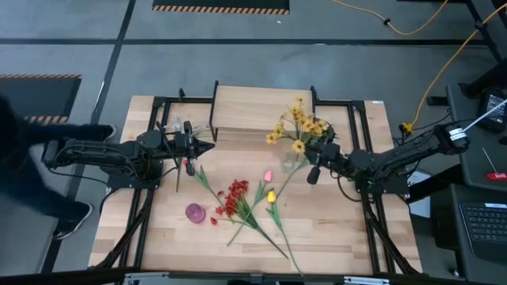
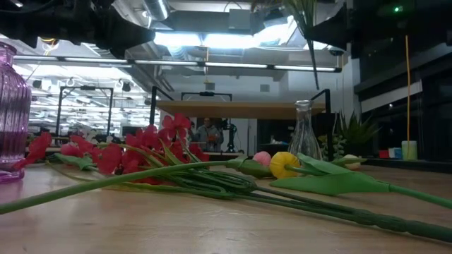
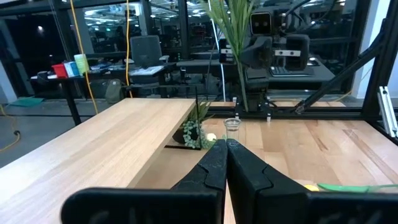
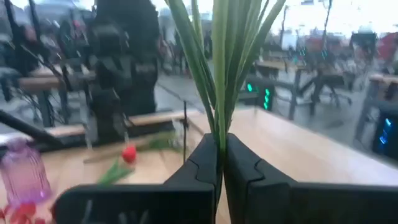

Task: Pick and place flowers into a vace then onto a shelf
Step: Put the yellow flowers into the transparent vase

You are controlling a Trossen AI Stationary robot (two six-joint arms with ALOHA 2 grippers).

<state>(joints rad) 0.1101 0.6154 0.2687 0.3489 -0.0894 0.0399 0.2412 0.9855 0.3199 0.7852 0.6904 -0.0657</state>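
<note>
My right gripper (image 4: pixel 221 144) is shut on a bunch of yellow flowers (image 1: pixel 298 127) with long green stalks, held just above the clear glass vase (image 1: pixel 291 163) right of the table's middle. The shelf (image 1: pixel 253 111) stands at the far edge. A red berry spray (image 1: pixel 234 198), a pink tulip (image 1: pixel 268 176) and a yellow tulip (image 1: pixel 271 196) lie flat on the table near a purple vase (image 1: pixel 195 212). A red tulip (image 1: pixel 188 164) lies by my left gripper (image 1: pixel 210 147), which hovers shut and holds nothing at the shelf's left corner. My right gripper pinches several green stalks (image 4: pixel 219 127) of the yellow bunch between its two fingers. The fingers come level from the table's right and lie across the stalks. The bunch stands roughly upright, blossoms up, lifted clear, its lower stalk ends (image 2: pixel 314 60) hanging above the clear vase (image 2: pixel 304 130).
Black frame rails (image 1: pixel 360 150) run along both sides of the table and around the shelf. The loose stems cross the table's middle toward the near edge. A person (image 1: pixel 24 158) stands off the table's left side.
</note>
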